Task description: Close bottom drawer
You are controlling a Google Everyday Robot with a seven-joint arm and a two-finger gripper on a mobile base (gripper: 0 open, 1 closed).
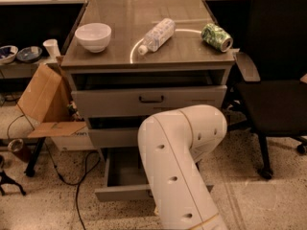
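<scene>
Bowl (93,36), bottle (156,35), can (217,37) atop cabinet (120,11); claw behind arm (177,166).

Speckled floor (271,205), black office chair (280,99)

Office-type lab workspace: black wheeled office chair (276,75), grey metal drawer cabinet (148,56), brown cardboard box (42,99), black floor cable (76,202). The gripper is hidden behind the white robot arm (177,166).

We see a grey bottom drawer (123,178), a white bowl (93,36), a green patterned can (217,37), and our white arm (178,164) hiding the gripper.
</scene>
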